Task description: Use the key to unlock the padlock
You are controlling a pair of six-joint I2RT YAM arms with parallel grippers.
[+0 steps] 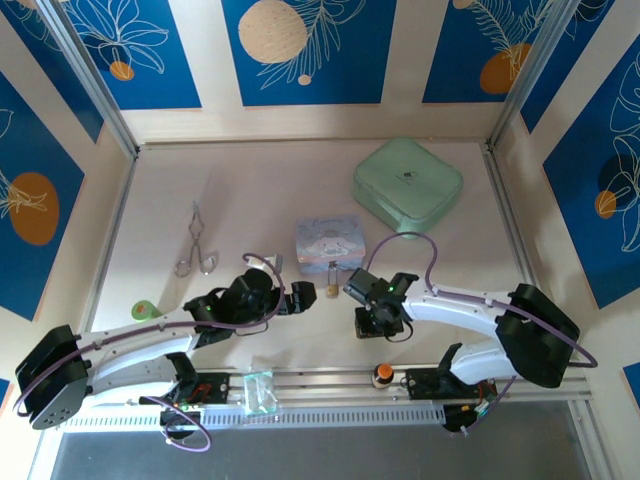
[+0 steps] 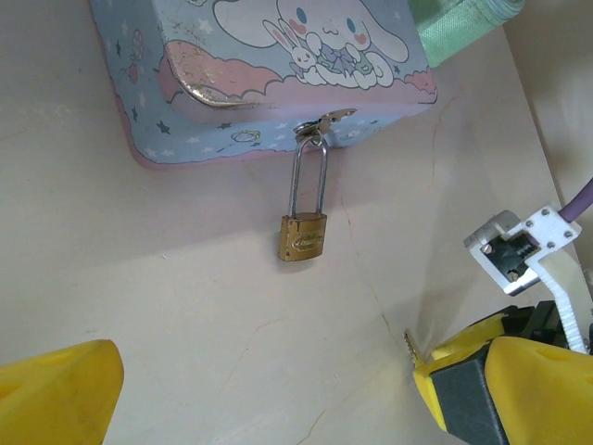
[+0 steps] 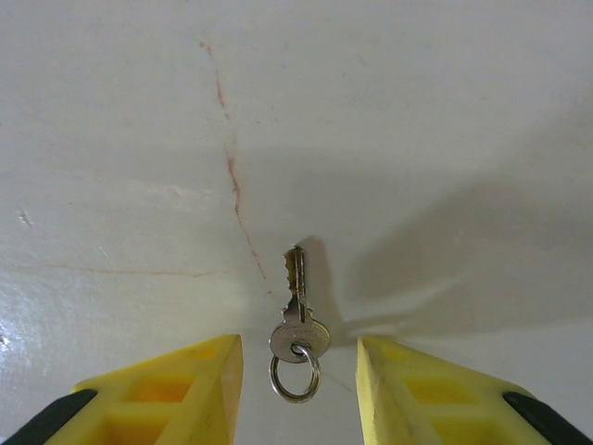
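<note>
Your right gripper (image 3: 296,345) hovers with its yellow fingers (image 3: 176,389) spread apart and gripping nothing. The small, thin, silvery-gold metal key (image 3: 298,311) lies flat on the pale table (image 3: 417,139) in the gap between them. Its round bow and wire ring are nearest the gripper, its toothed blade points away, and neither finger touches it. Your left gripper (image 2: 278,371) is also spread wide and empty, raised over the table and facing the tiny padlock (image 2: 304,235) with a brass-gold body and a thin silver U-shaped shackle. That shackle is threaded through the latch on the front edge of the pastel blue-and-pink tin (image 2: 241,83) printed with a white cartoon rabbit, and the brass body rests on the table just in front of the tin. From the top camera, the two grippers (image 1: 303,296) (image 1: 357,287) sit close together on either side of the padlock (image 1: 332,287), with the tin (image 1: 328,238) just beyond them. Farther back to the right lies a mint-green, rounded square box (image 1: 407,180). Silver scissor-like forceps (image 1: 195,243) rest well off to the left.
</note>
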